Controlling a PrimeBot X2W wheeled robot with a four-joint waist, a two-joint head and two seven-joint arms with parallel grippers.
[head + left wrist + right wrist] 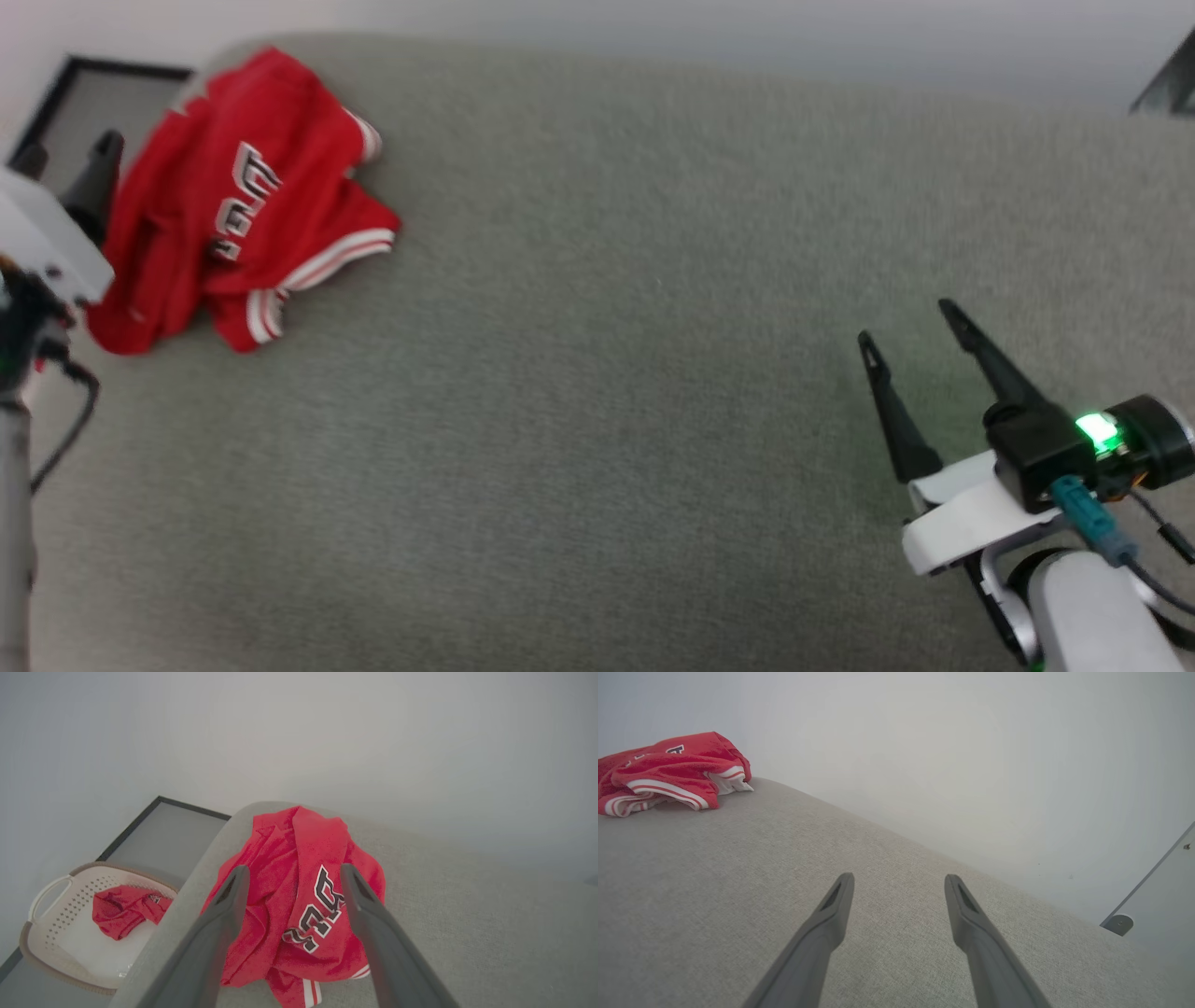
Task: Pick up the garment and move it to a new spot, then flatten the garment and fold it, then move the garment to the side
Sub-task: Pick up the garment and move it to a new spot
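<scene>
Well, plenty of room here: the grey cushion (607,373) runs wide and bare from the middle out to the right. Its rounded far-left corner drops off towards a basket (60,914) with a red cloth (121,910) in it. The shirt (233,205) sits bunched on that far-left corner, close to the edge. The left gripper (65,163) hangs just beside it, fingers spread wide with the heap framed between them, gripping nothing. The right gripper (906,322) is well apart at the near right, fingers wide over bare fabric, empty.
</scene>
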